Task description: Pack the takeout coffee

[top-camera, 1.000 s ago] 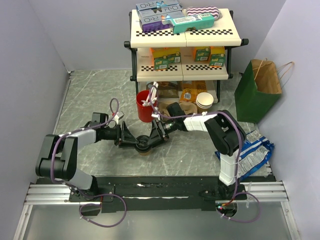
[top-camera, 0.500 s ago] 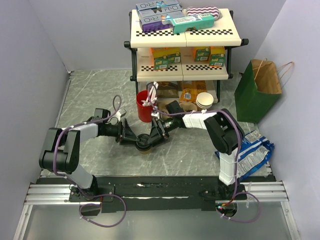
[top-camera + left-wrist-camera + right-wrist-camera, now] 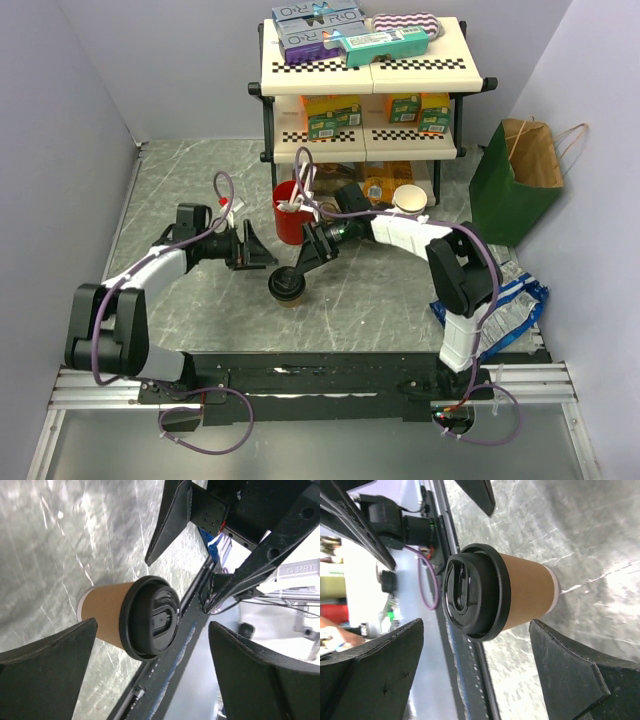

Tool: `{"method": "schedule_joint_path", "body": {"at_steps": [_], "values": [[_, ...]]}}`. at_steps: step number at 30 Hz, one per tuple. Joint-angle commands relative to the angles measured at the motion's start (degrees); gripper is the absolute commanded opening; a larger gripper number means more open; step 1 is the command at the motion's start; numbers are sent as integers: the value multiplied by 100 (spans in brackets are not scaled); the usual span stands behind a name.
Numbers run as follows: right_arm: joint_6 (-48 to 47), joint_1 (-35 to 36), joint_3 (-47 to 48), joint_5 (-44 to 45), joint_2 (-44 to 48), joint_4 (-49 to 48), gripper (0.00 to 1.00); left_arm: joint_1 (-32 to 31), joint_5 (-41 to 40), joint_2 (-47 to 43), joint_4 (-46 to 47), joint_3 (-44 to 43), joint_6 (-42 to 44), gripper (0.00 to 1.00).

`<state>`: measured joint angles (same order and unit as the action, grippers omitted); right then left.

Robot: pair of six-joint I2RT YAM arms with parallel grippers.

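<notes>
The takeout coffee (image 3: pixel 287 286), a brown paper cup with a black lid, stands upright on the grey marble table (image 3: pixel 190 180), free of both grippers. My left gripper (image 3: pixel 262 255) is open, just left of and behind the cup. My right gripper (image 3: pixel 304 256) is open, just right of and behind it. In the left wrist view the cup (image 3: pixel 107 615) sits ahead of the open left gripper (image 3: pixel 152 630), not touching its fingers (image 3: pixel 50 670). In the right wrist view the cup (image 3: pixel 520 592) sits ahead of the open right gripper (image 3: pixel 476 630).
A red cup of stirrers (image 3: pixel 290 212) stands just behind the grippers. A shelf rack (image 3: pixel 365 70) with boxes is at the back, with a stack of pale cups (image 3: pixel 408 200) at its foot. A green paper bag (image 3: pixel 515 180) stands at right, and a blue-white snack bag (image 3: pixel 505 300) lies near the right arm.
Both grippers were closed in around the coffee cup. They have opened and drawn back toward the shelf, leaving the cup standing on the table.
</notes>
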<state>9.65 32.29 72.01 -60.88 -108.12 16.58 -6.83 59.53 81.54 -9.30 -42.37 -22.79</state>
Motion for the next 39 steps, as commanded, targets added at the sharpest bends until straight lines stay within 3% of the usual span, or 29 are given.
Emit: {"method": "schedule_joint_path", "body": {"at_steps": [1, 6, 16, 27, 33, 39], "values": [[-859, -48, 349, 278, 545, 679, 93, 6, -134, -463, -186, -210, 354, 99], [-1078, -302, 235, 752, 712, 952, 93, 6, -538, -753, -370, -403, 643, 99], [-2344, -549, 287, 1579, 1152, 2059, 90, 6, -1268, -876, -1328, -1546, 2707, 99], [-3959, -830, 376, 2502, 2644, 2859, 85, -3, -1303, -964, -1329, -1925, 3061, 99], [-5253, -304, -713, 2722, 3208, 2167, 86, -3, -1435, -1096, -1373, -1520, 3131, 99], [-6220, 591, -1409, 2441, 2902, 1121, 88, 391, -1892, -1307, -1399, -1397, 2588, 99]]}}
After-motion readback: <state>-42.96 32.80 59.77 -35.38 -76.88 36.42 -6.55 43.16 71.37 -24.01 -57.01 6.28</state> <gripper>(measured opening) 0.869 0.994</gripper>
